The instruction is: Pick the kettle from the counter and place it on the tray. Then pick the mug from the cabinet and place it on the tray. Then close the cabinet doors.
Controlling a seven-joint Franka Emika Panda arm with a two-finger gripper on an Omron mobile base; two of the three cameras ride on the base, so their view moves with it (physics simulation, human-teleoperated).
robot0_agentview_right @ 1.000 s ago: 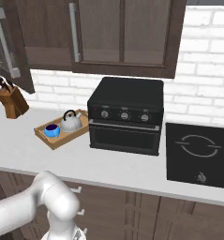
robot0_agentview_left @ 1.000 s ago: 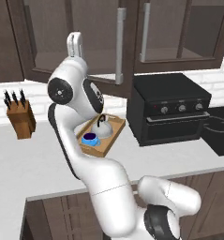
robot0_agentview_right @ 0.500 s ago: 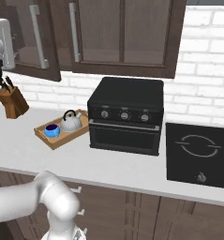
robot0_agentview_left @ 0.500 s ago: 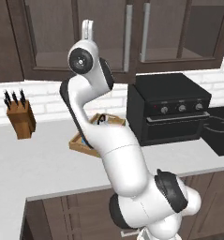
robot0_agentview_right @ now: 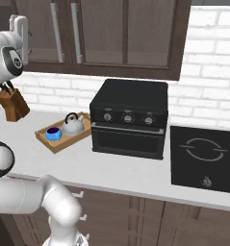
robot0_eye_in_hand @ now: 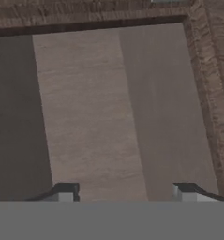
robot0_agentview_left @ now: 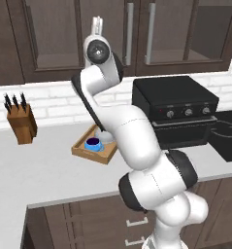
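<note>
My gripper (robot0_agentview_left: 96, 23) is raised in front of the left cabinet door (robot0_agentview_left: 54, 39), pointing forward with nothing between its fingers. Up close in the hand view, the gripper (robot0_eye_in_hand: 126, 192) is open, its fingertips (robot0_eye_in_hand: 66, 191) wide apart before the door's glass panel (robot0_eye_in_hand: 108, 103) and its brown frame (robot0_eye_in_hand: 205, 70). Both cabinet doors (robot0_agentview_right: 102, 33) look flush, their silver bar handles (robot0_agentview_right: 75, 31) side by side. On the counter (robot0_agentview_right: 116, 173) lies the wooden tray (robot0_agentview_right: 44, 139) holding the blue mug (robot0_agentview_right: 53, 133) and the silver kettle (robot0_agentview_right: 73, 126). From the left, the mug (robot0_agentview_left: 92, 143) shows on the tray (robot0_agentview_left: 83, 151), the kettle mostly behind my arm.
A black oven box (robot0_agentview_right: 128, 117) stands right of the tray, with a black cooktop (robot0_agentview_right: 203, 153) beyond it. A wooden knife block (robot0_agentview_left: 21, 121) sits at the left by the white brick wall. Dark drawers (robot0_agentview_left: 88, 219) run under the counter.
The left cabinet door has swung from open to flush with the right one. My arm has risen from over the tray, and the gripper now stands high against that door.
</note>
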